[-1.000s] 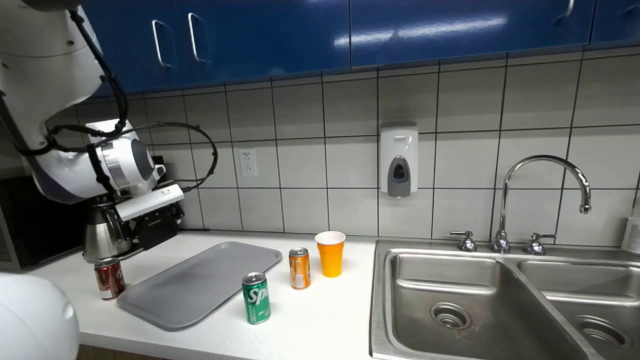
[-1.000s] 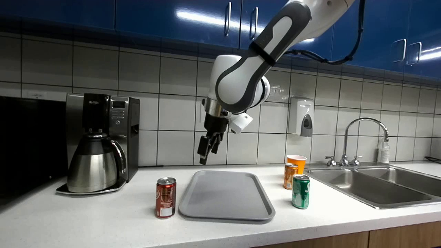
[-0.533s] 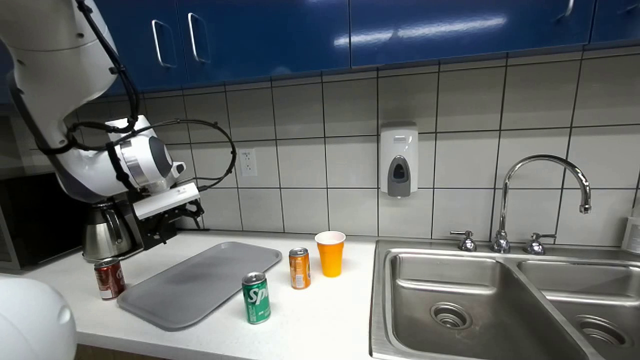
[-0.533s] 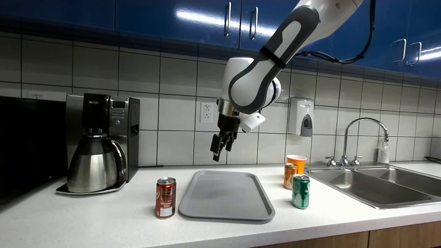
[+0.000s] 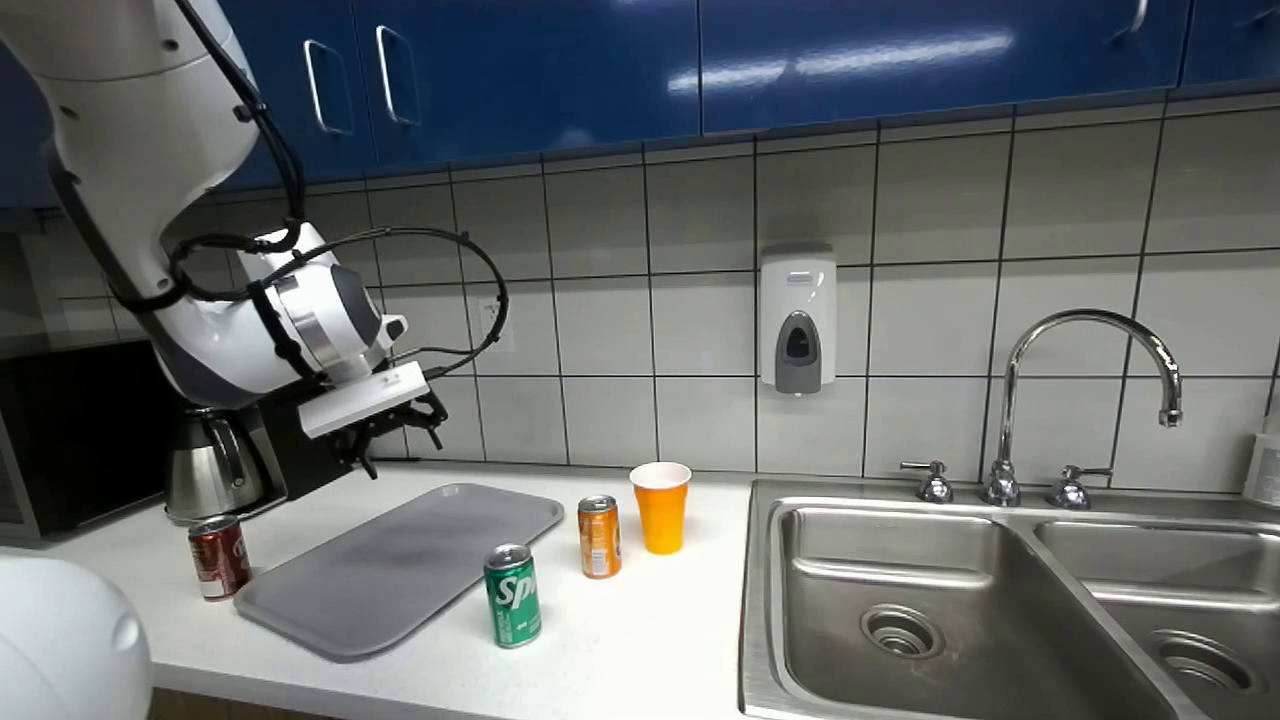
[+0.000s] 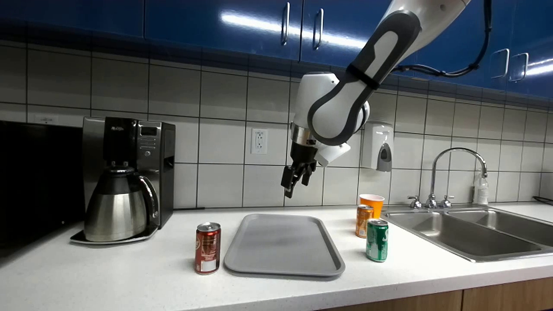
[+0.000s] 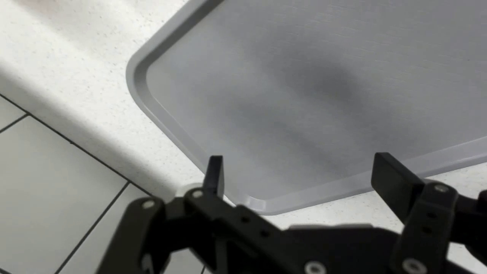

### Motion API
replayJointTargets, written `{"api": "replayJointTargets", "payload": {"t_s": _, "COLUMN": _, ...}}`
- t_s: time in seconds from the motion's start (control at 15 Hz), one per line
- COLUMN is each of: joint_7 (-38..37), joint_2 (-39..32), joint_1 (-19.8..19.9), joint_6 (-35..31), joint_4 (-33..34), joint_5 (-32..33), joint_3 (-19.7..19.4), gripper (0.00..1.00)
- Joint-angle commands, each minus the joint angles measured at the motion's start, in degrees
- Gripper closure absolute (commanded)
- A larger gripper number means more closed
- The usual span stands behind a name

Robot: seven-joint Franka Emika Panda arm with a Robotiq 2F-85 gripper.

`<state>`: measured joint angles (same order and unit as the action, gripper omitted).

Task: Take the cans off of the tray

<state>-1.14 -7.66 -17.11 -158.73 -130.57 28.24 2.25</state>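
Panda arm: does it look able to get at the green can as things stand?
Likely yes: the gripper is open and empty, and the green can stands upright beside the tray, with a gap between it and the orange can. Nothing visible covers its top. Full reach can't be confirmed.

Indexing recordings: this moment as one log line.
gripper: open, empty, above tray | red can, green can, orange can: on counter, off tray | task: looks done

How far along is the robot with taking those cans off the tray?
Done: the red can, green can and orange can all stand upright on the counter, off the tray. In hand: nothing; the gripper hangs open in the air. Left: seemingly nothing more to lift, since all three are already off.
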Motion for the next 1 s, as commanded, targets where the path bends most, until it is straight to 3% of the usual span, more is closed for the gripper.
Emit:
{"api": "replayJointTargets", "payload": {"t_s": 0.0, "joint_7": -6.0, "joint_2": 3.8, "joint_1": 0.3, "joint_6": -1.7, "joint_4": -3.7, "joint_5": 4.4, "joint_3": -2.7, "gripper": 0.00}}
{"api": "replayJointTargets", "payload": {"t_s": 0.27, "joint_7": -10.7, "joint_2": 6.0, "joint_1": 0.6, "joint_6": -2.4, "joint_4": -5.9, "joint_5": 6.0, "joint_3": -5.5, "gripper": 0.00}}
{"api": "replayJointTargets", "payload": {"t_s": 0.33, "joint_7": -7.0, "joint_2": 2.8, "joint_1": 0.0, "joint_6": -1.3, "joint_4": -3.0, "joint_5": 3.5, "joint_3": -4.6, "gripper": 0.00}}
{"api": "replayJointTargets", "payload": {"t_s": 0.93, "joint_7": -8.5, "joint_2": 4.2, "joint_1": 0.0, "joint_6": -1.6, "joint_4": -4.5, "joint_5": 3.8, "joint_3": -5.7, "gripper": 0.00}}
